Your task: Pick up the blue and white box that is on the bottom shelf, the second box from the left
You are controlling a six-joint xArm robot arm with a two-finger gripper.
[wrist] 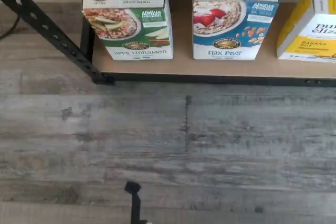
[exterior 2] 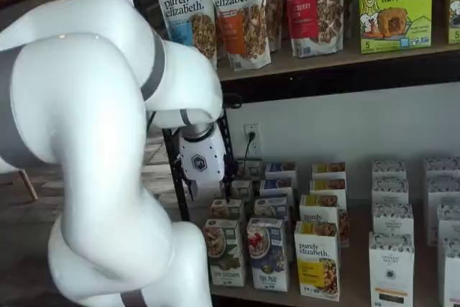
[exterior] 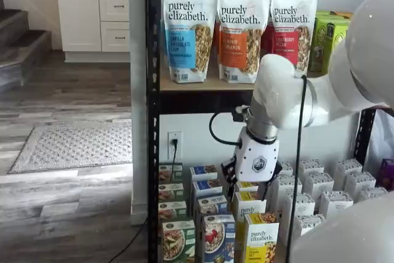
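Observation:
The blue and white box (wrist: 233, 17) reads "Flax Plus" and pictures a bowl with red berries. It stands at the front of the bottom shelf (wrist: 210, 69), to the right of a green-and-white "Apple Cinnamon" carton (wrist: 128, 19). Both shelf views show the blue and white box (exterior: 218, 238) (exterior 2: 267, 253) in the front row. My gripper (exterior: 251, 183) (exterior 2: 208, 190) hangs in front of the rack, above and in front of that row, touching no box. Its black fingers stand apart at either side of the white body, open, with nothing between them.
A yellow-and-white carton (wrist: 310, 24) stands right of the blue box. More cartons fill the rows behind (exterior 2: 327, 177). A black rack post (wrist: 47, 30) slants past the green carton. Granola bags (exterior: 237, 32) sit on the upper tier. Grey wood floor (wrist: 168, 145) lies in front.

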